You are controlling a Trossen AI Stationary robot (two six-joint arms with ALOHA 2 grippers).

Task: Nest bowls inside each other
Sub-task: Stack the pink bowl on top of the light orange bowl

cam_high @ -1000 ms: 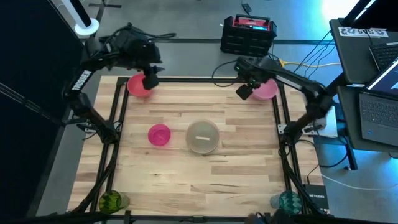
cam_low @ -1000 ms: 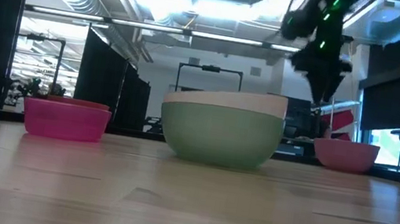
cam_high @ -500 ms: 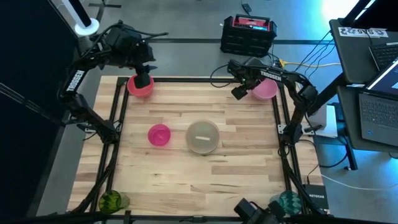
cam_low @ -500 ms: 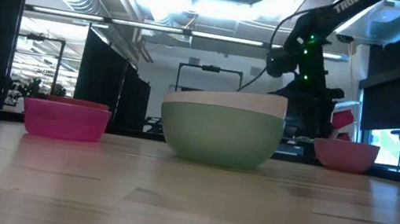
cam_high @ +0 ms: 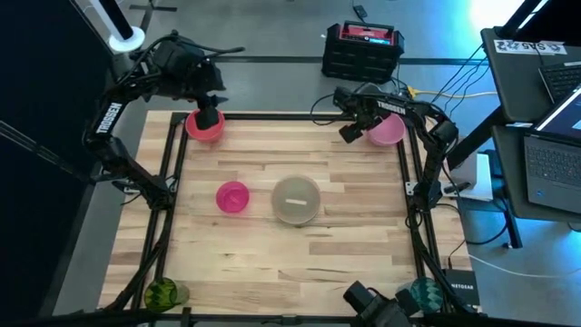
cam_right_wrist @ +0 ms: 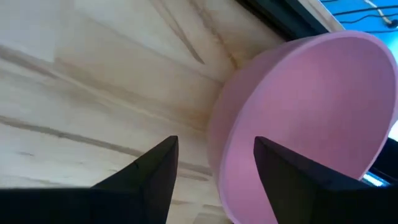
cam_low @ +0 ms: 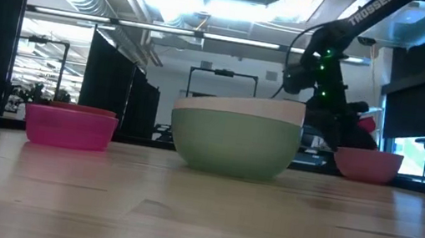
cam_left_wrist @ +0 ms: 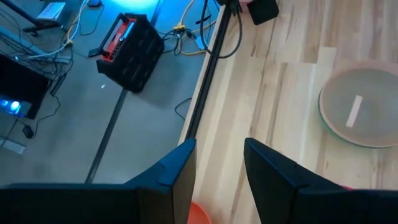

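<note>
A lilac-pink bowl point(cam_high: 390, 130) stands at the table's far right corner. My right gripper point(cam_right_wrist: 214, 180) is open and points steeply down at its left rim point(cam_right_wrist: 219, 134): one finger is outside the wall and one over the hollow, with no touch showing. A coral-pink bowl point(cam_high: 201, 129) sits at the far left corner, and my left gripper point(cam_high: 209, 116) hangs open high above it. In mid-table stand a magenta bowl point(cam_high: 232, 196) and a green bowl point(cam_low: 234, 143) with a pale peach bowl point(cam_high: 297, 197) nested inside it.
A patterned green cup point(cam_high: 163, 293) stands at the near left corner and a teal cup point(cam_high: 420, 292) at the near right. A black frame rail point(cam_high: 290, 116) runs around the table. A black and red crate point(cam_high: 363, 50) and laptops point(cam_high: 545, 136) lie beyond it.
My right gripper has come down toward the lilac-pink bowl, tipping less steeply downward, and now stands over the bowl's left rim. My left gripper has drifted slightly toward the table's left edge above the coral-pink bowl. No bowl has moved.
</note>
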